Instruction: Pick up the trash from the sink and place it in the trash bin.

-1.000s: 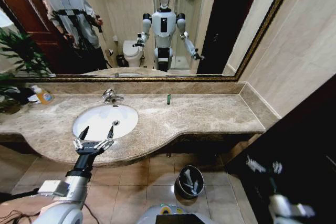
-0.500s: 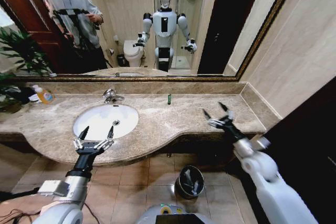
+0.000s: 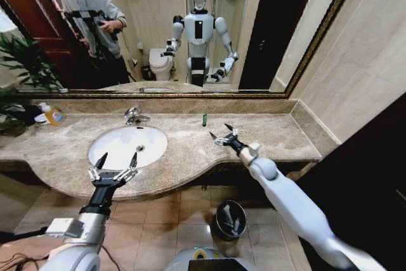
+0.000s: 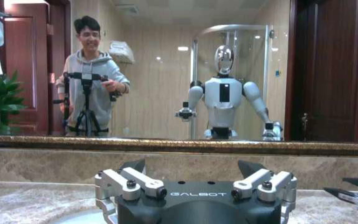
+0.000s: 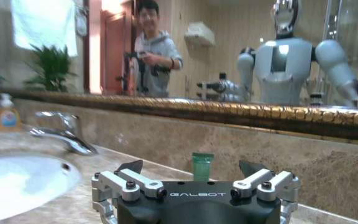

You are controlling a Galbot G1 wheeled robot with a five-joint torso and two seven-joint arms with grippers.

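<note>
Readable: "GALBOT" in pale capital letters across the black housing between the silver finger mounts of the left gripper point(image 4: 196, 170), seen from the left wrist; the same "GALBOT" wordmark on the matching black housing of the right gripper point(image 5: 191, 168), seen from the right wrist; a label visible on the small orange soap bottle with white pump point(image 5: 5, 115), but too blurred to read; no other legible writing, numbers or signs.

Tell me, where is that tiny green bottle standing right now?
In the head view, the tiny green bottle stands upright on the brown countertop against the back ledge, right of the faucet, just beyond the open right gripper.
</note>
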